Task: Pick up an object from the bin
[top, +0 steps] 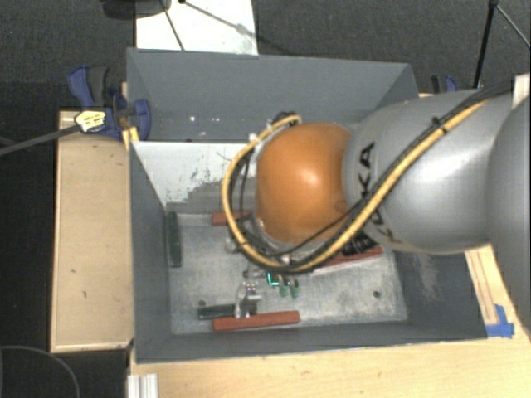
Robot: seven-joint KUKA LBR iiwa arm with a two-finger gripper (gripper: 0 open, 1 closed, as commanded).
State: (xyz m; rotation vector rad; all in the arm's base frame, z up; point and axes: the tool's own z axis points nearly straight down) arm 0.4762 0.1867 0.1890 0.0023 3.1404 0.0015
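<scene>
Gripper (247,298) low by the bin's near wall (332,342), right by a red-brown bar (255,320) lying along that wall; jaws, cannot tell; bar looks light, stiff, so pinch across its middle

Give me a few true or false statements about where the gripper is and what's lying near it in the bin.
1. The gripper hangs low over the floor of the bin, close to the wall at the bottom of the view. True.
2. The dark green bar lies in the middle of the floor. False: it lies along the wall at the view's left.
3. A reddish-brown stick lies along the bottom wall, just below the gripper in the view. True.
4. The small dark green piece lies on the view's right of the gripper. False: it lies on the view's left of it.
</scene>
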